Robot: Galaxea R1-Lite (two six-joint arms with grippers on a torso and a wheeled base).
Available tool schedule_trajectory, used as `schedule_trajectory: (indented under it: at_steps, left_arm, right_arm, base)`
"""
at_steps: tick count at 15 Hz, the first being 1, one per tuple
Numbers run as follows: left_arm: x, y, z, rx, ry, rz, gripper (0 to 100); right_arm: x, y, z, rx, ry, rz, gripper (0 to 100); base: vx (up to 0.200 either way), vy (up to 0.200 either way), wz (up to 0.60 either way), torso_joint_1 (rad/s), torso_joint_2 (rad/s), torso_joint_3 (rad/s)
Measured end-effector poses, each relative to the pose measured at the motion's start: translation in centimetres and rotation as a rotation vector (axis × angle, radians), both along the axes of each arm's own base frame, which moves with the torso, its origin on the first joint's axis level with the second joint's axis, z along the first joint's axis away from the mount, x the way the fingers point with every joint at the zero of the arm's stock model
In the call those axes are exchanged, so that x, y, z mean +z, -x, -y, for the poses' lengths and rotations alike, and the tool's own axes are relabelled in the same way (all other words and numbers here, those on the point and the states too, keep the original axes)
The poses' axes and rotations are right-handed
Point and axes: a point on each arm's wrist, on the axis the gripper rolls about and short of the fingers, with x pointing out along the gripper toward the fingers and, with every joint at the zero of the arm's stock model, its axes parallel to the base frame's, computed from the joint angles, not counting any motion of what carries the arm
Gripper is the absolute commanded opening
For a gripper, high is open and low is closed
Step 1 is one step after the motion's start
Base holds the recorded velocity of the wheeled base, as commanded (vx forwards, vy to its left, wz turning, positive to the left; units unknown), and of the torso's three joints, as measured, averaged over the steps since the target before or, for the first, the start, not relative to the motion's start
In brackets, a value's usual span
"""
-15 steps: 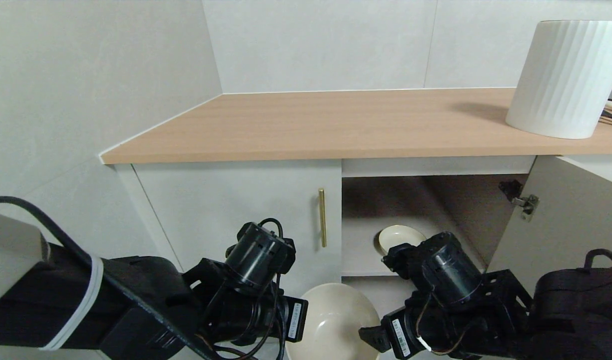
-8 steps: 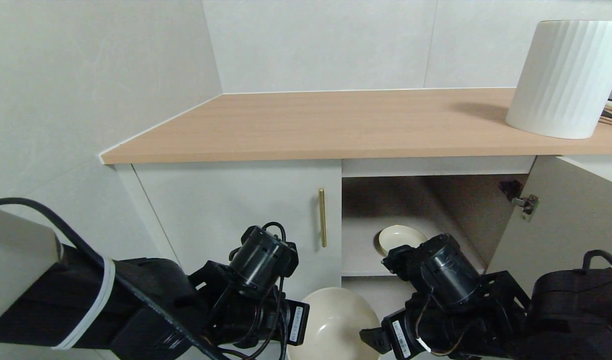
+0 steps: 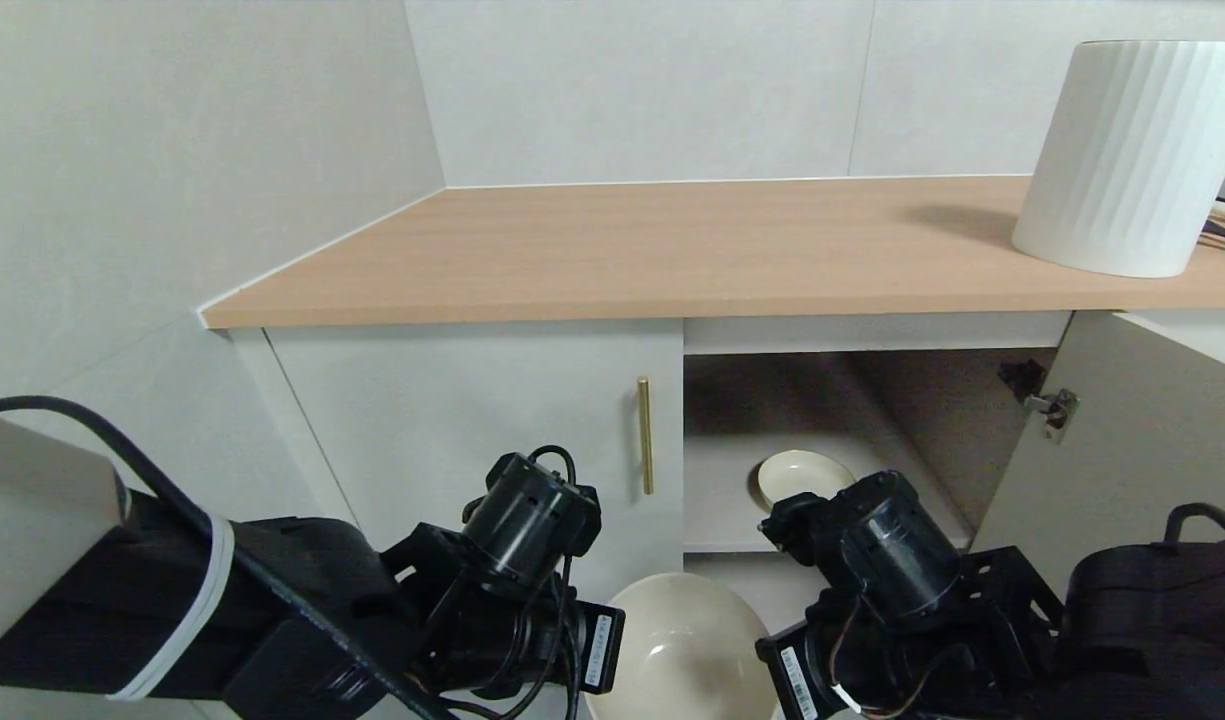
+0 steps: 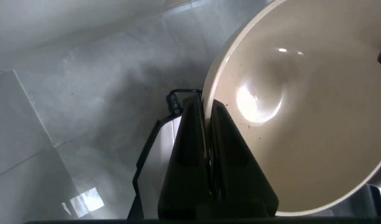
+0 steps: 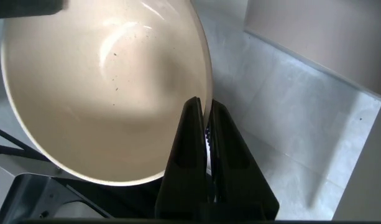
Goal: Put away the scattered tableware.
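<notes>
Setting: wooden tabletop (image 3: 622, 250) over an open cabinet (image 3: 772, 400); a small dish (image 3: 800, 473) sits on its shelf.
Bowl: cream bowl (image 3: 672, 650), low in front of the cabinet, between both arms.
Left end effector (image 4: 207, 112): clamped on one rim.
Right end effector (image 5: 204, 109): clamped on the opposite rim.
Handling: probably rigid, glazed, slippery and breakable; opposed rim pinches suit it, if kept level.

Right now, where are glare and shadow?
Left wrist view: glare spots inside the round cream ceramic bowl. Right wrist view: a softer sheen there. Head view: the open white cabinet is dim inside; the white ribbed cylinder throws a shadow on the wooden countertop.
</notes>
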Motion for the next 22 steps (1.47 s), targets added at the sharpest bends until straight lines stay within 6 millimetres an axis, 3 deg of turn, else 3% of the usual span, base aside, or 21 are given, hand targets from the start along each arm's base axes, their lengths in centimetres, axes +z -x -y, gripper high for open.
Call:
schedule_trajectory:
  at_steps: [6, 7, 17, 22]
  left_arm:
    - [0.0, 0.0, -0.1, 0.001, -0.002, 0.001, 0]
    - [0.0, 0.0, -0.1, 0.001, -0.002, 0.001, 100]
    - [0.2, 0.1, -0.2, 0.022, -0.025, 0.027, 100]
    - [0.3, 0.0, -0.1, 0.023, -0.023, 0.033, 100]
  right_arm:
    - [0.0, 0.0, 0.0, -0.001, 0.004, 0.000, 0]
    - [-0.1, 0.0, 0.0, -0.001, 0.005, 0.000, 0]
    - [-0.7, -0.3, 0.1, -0.007, 0.028, -0.014, 0]
    - [-2.1, -3.1, 2.3, -0.104, 0.080, -0.037, 0]
  base:
    - [0.000, 0.000, 0.00, 0.000, 0.00, 0.000]
    - [0.000, 0.000, 0.00, 0.000, 0.00, 0.000]
    - [0.000, 0.000, 0.00, 0.000, 0.00, 0.000]
    - [0.000, 0.000, 0.00, 0.000, 0.00, 0.000]
